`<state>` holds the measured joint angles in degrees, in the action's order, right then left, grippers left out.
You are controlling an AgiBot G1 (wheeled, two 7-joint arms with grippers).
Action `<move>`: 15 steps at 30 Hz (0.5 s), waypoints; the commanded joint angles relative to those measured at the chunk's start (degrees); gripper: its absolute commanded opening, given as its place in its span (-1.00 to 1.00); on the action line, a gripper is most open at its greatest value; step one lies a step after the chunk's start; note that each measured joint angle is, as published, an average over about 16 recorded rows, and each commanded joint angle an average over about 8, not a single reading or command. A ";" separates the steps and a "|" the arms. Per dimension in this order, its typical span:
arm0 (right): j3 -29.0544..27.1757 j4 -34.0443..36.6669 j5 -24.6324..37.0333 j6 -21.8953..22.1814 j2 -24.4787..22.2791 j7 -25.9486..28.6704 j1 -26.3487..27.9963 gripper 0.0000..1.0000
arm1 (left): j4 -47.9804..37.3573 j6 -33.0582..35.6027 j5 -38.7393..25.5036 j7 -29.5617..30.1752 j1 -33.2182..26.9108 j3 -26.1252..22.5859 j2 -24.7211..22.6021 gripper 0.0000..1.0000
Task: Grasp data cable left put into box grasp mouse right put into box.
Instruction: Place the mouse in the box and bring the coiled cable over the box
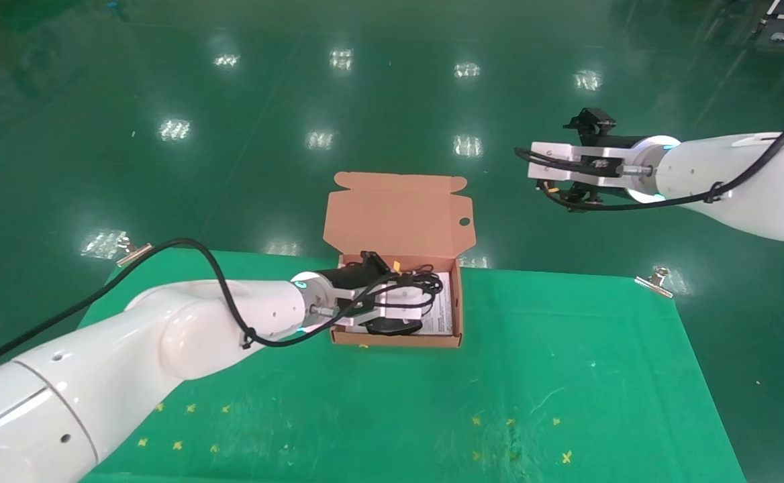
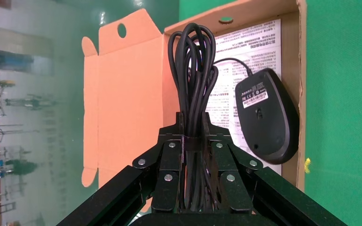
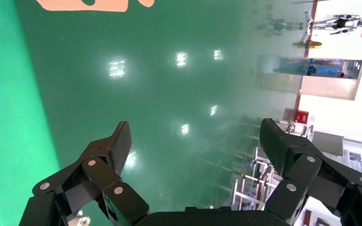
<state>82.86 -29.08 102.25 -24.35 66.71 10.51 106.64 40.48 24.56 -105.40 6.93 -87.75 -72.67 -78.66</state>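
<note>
The salmon-orange box stands open at the table's back middle, its lid upright. Inside, on the white printed sheet, the black mouse lies upside down with its label showing; from the head view the mouse sits at the near side. My left gripper is shut on the looped black data cable and holds it over the box's inside. In the head view the left gripper and data cable are above the box. My right gripper hangs open and empty, raised beyond the table's back right.
The green mat covers the table and is held by metal clips at the back corners. Small yellow marks dot the front. Beyond the back edge is shiny green floor.
</note>
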 commanded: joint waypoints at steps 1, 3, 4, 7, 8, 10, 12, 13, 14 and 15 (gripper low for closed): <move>0.25 -1.15 0.62 -0.39 -0.85 0.94 0.27 1.00 | 0.03 -1.15 1.36 -0.19 -0.04 -1.39 -0.06 -1.00; 0.57 -1.68 1.41 -0.78 -1.13 1.94 0.49 1.00 | 0.19 -1.77 2.73 -0.23 -0.19 -2.37 -0.05 -0.75; 0.70 -1.86 1.72 -0.94 -1.22 2.32 0.58 1.00 | 0.27 -2.01 3.27 -0.22 -0.23 -2.72 -0.04 -0.50; 1.12 -2.41 2.70 -1.52 -1.48 3.43 0.87 1.00 | 0.39 -2.61 4.94 -0.44 -0.43 -3.83 -0.07 0.25; 1.21 -2.54 2.92 -1.67 -1.54 3.66 0.95 1.00 | 0.43 -2.72 5.34 -0.52 -0.49 -4.08 -0.08 0.50; 1.31 -2.72 3.16 -1.81 -1.62 3.91 1.04 1.00 | 0.40 -2.85 5.78 -0.65 -0.59 -4.42 -0.09 1.00; 1.39 -2.84 3.34 -1.93 -1.69 4.08 1.12 1.00 | 0.35 -2.97 6.08 -0.74 -0.68 -4.66 -0.10 1.00; 1.40 -2.83 3.35 -1.94 -1.68 4.04 1.13 1.00 | 0.35 -2.95 6.06 -0.72 -0.71 -4.64 -0.08 1.00; 1.39 -2.81 3.33 -1.95 -1.67 4.00 1.13 1.00 | 0.35 -2.94 6.00 -0.70 -0.72 -4.59 -0.08 1.00; 1.39 -2.78 3.29 -1.95 -1.65 3.96 1.13 1.00 | 0.35 -2.91 5.94 -0.68 -0.72 -4.54 -0.07 1.00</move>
<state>84.19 -31.79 105.44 -26.25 65.09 14.40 107.74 40.85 21.69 -99.61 6.29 -88.41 -77.09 -78.74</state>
